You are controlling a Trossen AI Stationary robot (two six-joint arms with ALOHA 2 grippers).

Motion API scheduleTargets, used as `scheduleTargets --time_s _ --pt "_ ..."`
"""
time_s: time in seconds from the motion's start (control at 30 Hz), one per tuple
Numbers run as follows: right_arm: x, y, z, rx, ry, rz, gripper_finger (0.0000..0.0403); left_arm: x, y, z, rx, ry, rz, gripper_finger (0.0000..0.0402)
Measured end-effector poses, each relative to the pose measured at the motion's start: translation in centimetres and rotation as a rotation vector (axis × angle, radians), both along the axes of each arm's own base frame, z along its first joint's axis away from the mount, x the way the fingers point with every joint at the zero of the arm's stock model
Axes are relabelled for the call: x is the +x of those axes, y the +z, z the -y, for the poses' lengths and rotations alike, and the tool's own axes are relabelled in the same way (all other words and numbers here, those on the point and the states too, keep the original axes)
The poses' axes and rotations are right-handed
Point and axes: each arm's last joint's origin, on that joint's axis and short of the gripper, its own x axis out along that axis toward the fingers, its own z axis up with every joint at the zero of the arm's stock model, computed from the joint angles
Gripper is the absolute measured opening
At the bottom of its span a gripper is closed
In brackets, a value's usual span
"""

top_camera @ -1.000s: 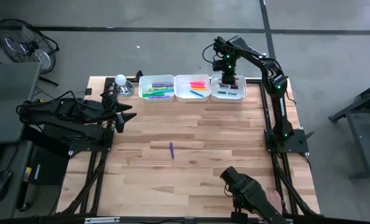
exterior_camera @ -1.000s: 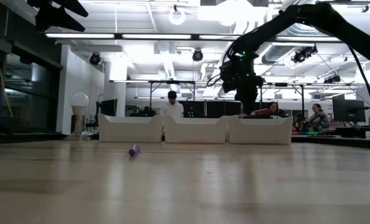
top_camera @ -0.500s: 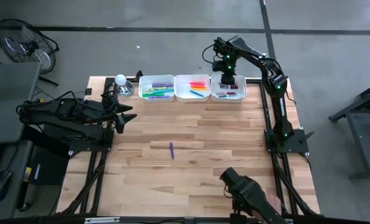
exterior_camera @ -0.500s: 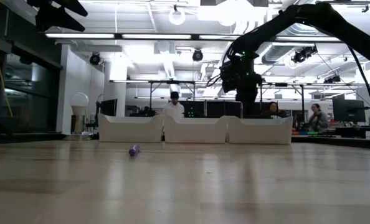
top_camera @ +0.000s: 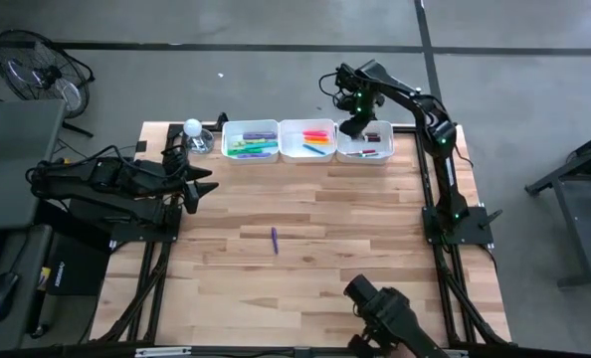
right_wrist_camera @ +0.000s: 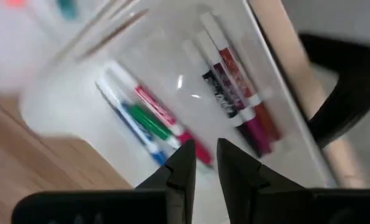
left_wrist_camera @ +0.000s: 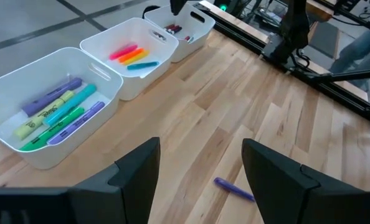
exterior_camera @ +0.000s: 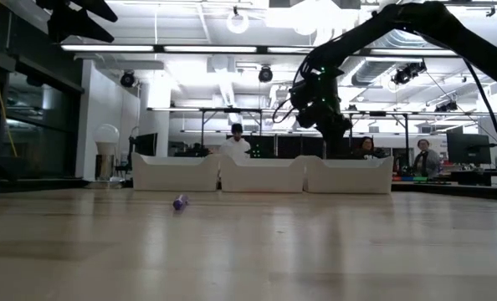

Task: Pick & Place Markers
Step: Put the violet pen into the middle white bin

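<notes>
Right end effector (top_camera: 353, 126) above trayed markers (top_camera: 363, 152)

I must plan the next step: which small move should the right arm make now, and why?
Probably swing toward the purple marker lying alone mid-table. The right claw holds nothing, its fingers only slightly apart, above the right tray, where markers already lie. The left claw waits at the left edge.

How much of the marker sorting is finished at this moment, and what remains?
Mostly done: markers lie in all three trays. The right gripper hangs over the right tray, holding nothing. One purple marker is left on the table; the left gripper waits at the table's left edge, open.
</notes>
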Motion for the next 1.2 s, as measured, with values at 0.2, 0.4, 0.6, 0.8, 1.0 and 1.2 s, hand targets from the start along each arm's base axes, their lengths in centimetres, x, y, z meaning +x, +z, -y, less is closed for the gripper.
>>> scheduleTargets --time_s 0.2,0.4,0.6,0.8,1.0,1.2 --pt "0.3 0.1 -0.8 0.129 -0.300 0.039 0.0055 0.0 0.0 0.1 0.005 -0.039 -0.011 0.0224" --pt "1.3 0.2 -2.5 0.163 -0.279 -0.015 0.0055 0.1 -0.1 0.3 -0.002 -0.105 -0.024 0.0224" --pt "3.4 2.8 -6.1 0.087 -0.169 0.007 0.0055 0.1 -0.1 0.4 -0.019 -0.147 -0.028 0.0224" --pt "5.7 5.4 -11.1 0.025 -0.046 0.047 0.0055 0.2 -0.5 0.5 -0.013 -0.179 -0.042 0.0224" --pt "8.2 5.9 -16.2 -0.047 0.037 0.025 0.0055 0.7 -2.4 0.7 -0.064 -0.226 -0.101 0.0224" --pt "10.1 6.0 -21.0 -0.100 0.083 0.011 0.0055 1.0 -4.5 1.1 -0.121 -0.316 -0.174 0.0224"
